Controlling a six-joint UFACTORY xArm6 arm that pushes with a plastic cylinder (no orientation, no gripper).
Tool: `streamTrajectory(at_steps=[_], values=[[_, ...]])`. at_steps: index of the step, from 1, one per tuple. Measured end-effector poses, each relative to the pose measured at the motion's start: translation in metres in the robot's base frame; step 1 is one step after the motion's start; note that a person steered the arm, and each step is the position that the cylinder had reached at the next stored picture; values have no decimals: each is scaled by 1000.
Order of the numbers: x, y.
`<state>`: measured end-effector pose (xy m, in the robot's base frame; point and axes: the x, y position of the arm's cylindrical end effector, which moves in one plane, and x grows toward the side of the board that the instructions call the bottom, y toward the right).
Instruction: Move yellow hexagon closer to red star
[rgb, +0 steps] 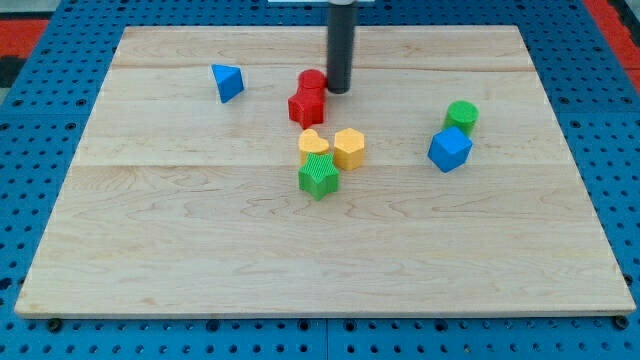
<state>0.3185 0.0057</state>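
My tip (339, 90), a bare rod with no end effector, touches the red cylinder block (313, 81), risking shoving the red star block (306, 106) from the yellow hexagon block (349, 148)

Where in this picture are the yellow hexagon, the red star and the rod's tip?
yellow hexagon (349, 147): camera view, on its top face.
red star (305, 107): camera view, on its upper surface.
my tip (339, 90): camera view, at the rod's very end, right of the red blocks.

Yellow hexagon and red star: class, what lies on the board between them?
Nothing: in the camera view only bare wood separates the yellow hexagon from the red star. My tip stands beyond, by the red cylinder.
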Motion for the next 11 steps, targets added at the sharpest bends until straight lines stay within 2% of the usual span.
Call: streamTrajectory(at_steps=[2,3,5,7,9,11], values=[[-2,-5],[4,49],[73,86],[137,78],[124,17],[99,14]])
